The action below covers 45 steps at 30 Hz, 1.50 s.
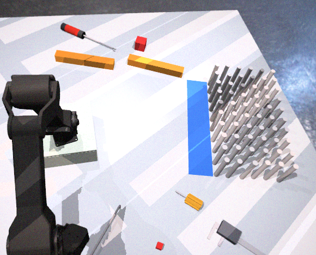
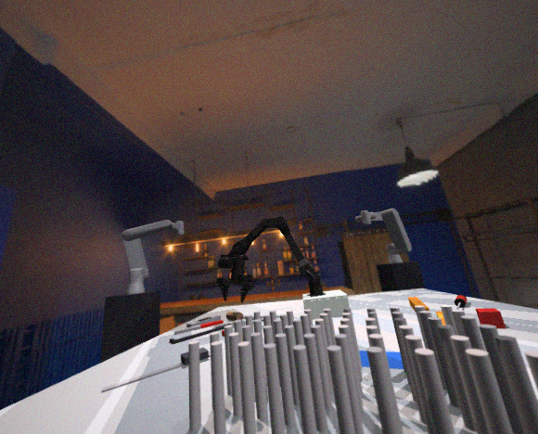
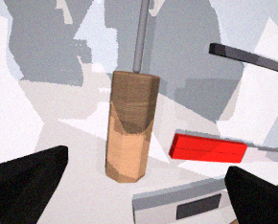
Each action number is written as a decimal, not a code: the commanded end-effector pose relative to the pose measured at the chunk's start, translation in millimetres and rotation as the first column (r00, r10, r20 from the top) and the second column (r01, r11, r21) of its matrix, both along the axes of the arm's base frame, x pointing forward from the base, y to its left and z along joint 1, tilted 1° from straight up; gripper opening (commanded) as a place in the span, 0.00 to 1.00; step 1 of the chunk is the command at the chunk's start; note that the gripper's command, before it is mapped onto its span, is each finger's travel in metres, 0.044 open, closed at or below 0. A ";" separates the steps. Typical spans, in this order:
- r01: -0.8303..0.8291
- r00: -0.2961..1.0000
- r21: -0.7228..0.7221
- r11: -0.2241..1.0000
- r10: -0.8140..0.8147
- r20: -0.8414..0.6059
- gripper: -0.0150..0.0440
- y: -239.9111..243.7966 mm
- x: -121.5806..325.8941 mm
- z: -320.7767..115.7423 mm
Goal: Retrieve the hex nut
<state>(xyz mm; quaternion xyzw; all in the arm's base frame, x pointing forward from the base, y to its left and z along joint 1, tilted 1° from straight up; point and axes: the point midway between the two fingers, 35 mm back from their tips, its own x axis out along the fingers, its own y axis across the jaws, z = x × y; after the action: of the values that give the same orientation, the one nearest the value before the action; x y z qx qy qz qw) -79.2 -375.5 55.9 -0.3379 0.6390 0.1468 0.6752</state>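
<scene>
My gripper (image 2: 234, 299) (image 3: 150, 166) is open and empty, hanging above a wooden-handled tool (image 3: 132, 107) (image 2: 234, 316). In the wrist view the handle lies between and below the fingertips, nearer the left one. The tool's thin metal rod (image 3: 142, 38) (image 1: 106, 228) ends in a small bent tip in the top view, lower left of centre. The grey metal spacers (image 1: 247, 116) (image 2: 301, 383) stand upright in a dense field. The blue taped strip (image 1: 198, 123) (image 2: 382, 359) lies along their near side, with no nut visible on it. I cannot make out the nut among the spacers.
Orange bars (image 1: 84, 59) (image 1: 155, 65), a red cube (image 1: 140, 43) and a red screwdriver (image 1: 73, 30) lie at the back. A yellow screwdriver (image 1: 194, 201), a hammer (image 1: 229, 231) and a small red cube (image 1: 159, 245) lie in front. A red-handled tool (image 3: 207, 148) lies right of the wooden handle.
</scene>
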 end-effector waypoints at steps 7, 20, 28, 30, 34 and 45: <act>-0.004 0.994 -0.136 0.991 0.019 0.111 1.00 3.8 -4.7 3.7; -0.004 0.994 -0.136 0.991 0.019 0.111 0.73 3.8 -4.7 3.7; -0.004 0.994 -0.136 0.991 0.019 0.111 0.73 2.7 -5.1 -3.5; -0.004 0.994 -0.136 0.991 0.019 0.111 0.73 2.3 -5.2 -6.8; -0.004 0.994 -0.136 0.991 0.019 0.111 0.73 1.6 -5.5 -13.2; -0.004 0.994 -0.136 0.991 0.019 0.111 0.73 0.2 -6.0 -31.1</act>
<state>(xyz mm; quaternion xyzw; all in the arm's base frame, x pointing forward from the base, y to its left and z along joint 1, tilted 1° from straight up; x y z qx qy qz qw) -86.5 -377.4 31.6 -0.3952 0.6095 0.0857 0.6819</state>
